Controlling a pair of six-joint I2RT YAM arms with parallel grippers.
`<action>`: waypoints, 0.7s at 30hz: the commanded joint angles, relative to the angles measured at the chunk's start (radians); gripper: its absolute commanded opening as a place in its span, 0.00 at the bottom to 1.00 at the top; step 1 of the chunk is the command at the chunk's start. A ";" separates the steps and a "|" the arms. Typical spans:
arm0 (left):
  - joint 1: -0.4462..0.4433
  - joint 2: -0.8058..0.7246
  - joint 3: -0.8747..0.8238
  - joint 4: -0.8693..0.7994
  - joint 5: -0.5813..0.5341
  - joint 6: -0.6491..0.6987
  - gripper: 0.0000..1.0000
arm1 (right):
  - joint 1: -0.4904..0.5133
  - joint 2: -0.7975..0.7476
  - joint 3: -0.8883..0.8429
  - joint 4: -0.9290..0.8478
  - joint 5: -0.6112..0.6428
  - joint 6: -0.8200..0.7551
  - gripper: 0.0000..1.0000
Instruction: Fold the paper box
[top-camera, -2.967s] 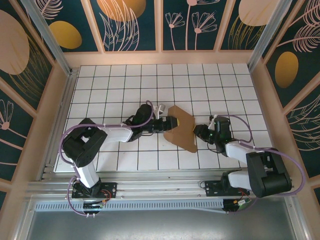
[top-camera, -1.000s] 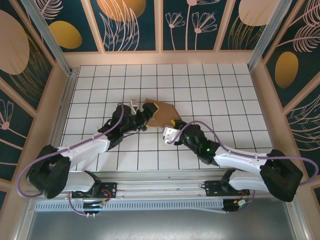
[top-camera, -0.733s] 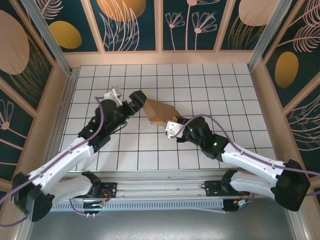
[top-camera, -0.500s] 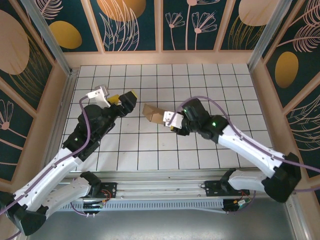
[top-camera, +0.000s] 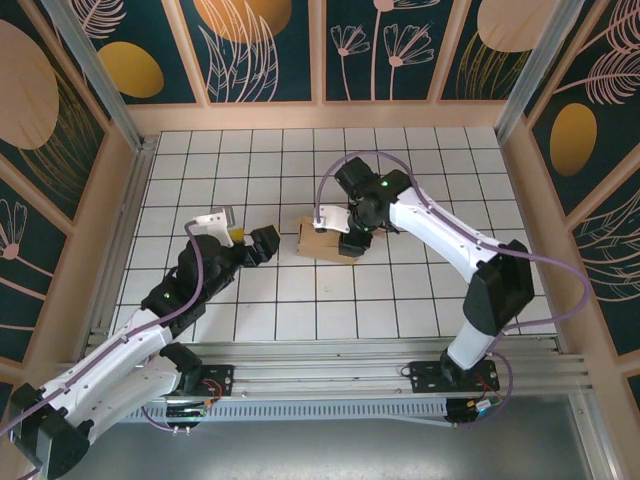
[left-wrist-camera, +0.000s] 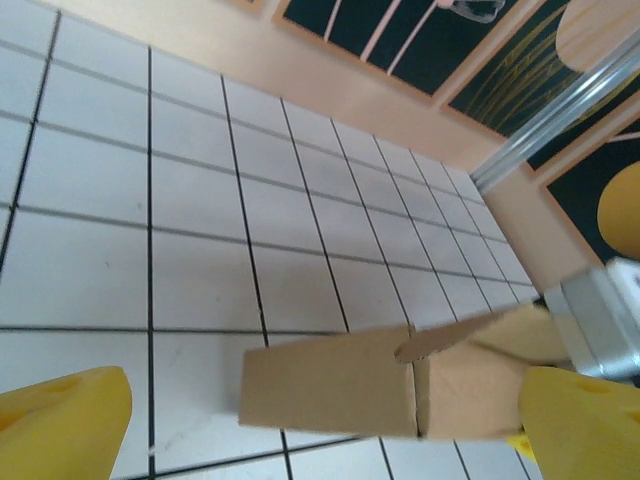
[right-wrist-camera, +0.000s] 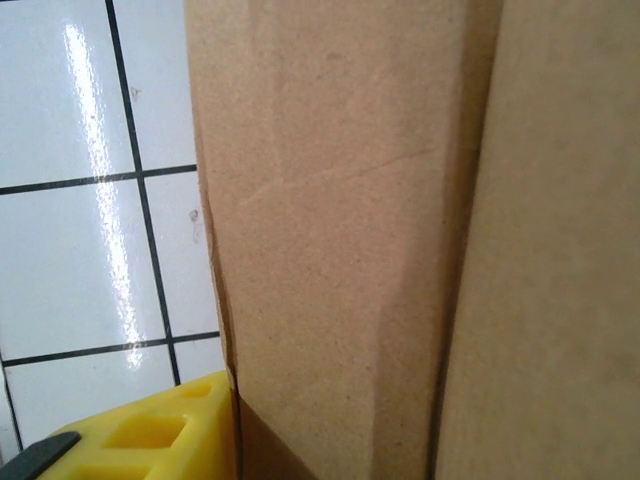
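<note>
Step in hand, as I judge it: closing the box (top-camera: 320, 242), at centre of the top view. It is matte brown card, creased, one flap loose. My left gripper (top-camera: 262, 243) stands wide, just left of it. My right gripper (top-camera: 350, 238) meets its right side; whether it grips, I cannot tell. Next move: seat that flap squarely.

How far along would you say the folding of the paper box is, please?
Mostly done: the paper box already stands as a small box with raised walls. In hand: the right fingers sit against its right end, grip unclear; the left fingers are open beside it, not touching. Left: a flap at that end looks ajar, so it probably needs tucking.
</note>
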 joint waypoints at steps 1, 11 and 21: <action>0.007 -0.006 -0.052 0.074 0.061 -0.076 0.99 | -0.022 0.053 0.060 -0.068 -0.065 -0.074 0.49; 0.006 0.052 -0.058 0.104 0.081 -0.092 0.99 | -0.026 0.145 0.155 -0.053 -0.054 -0.064 0.70; 0.007 0.062 -0.064 0.091 0.050 -0.106 0.99 | -0.025 0.138 0.220 -0.057 -0.099 -0.065 0.87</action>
